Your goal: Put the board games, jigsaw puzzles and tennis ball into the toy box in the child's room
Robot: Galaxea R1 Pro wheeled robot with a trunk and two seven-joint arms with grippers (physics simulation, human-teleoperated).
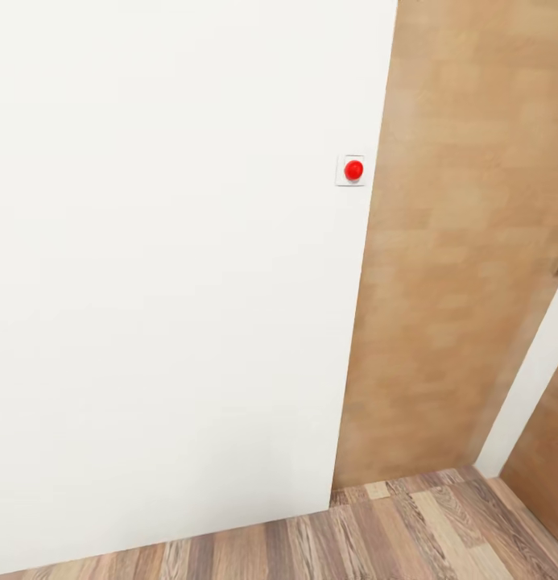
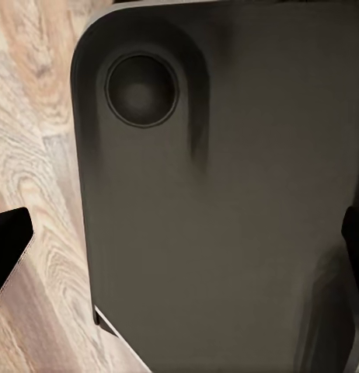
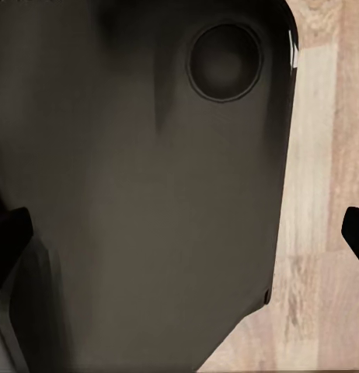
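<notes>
I face a corner of a room with a white wall [image 1: 174, 266], a brown wooden door [image 1: 448, 242] and a wood-plank floor [image 1: 407, 532]. The toys, the toy box, the table and the bed are out of view. In the left wrist view my left gripper [image 2: 183, 241] is open, one dark fingertip [image 2: 8, 245] at each side edge, hanging over my own dark base [image 2: 218, 217] and the plank floor [image 2: 40, 155]. My right gripper [image 3: 183, 233] is open too, with nothing between its fingertips [image 3: 8, 233], above the same dark base [image 3: 148, 194].
A small white switch plate with a red button [image 1: 353, 170] sits on the wall beside the door. A white door frame or wall edge [image 1: 528, 387] runs at the far right. The wall stands close in front of me.
</notes>
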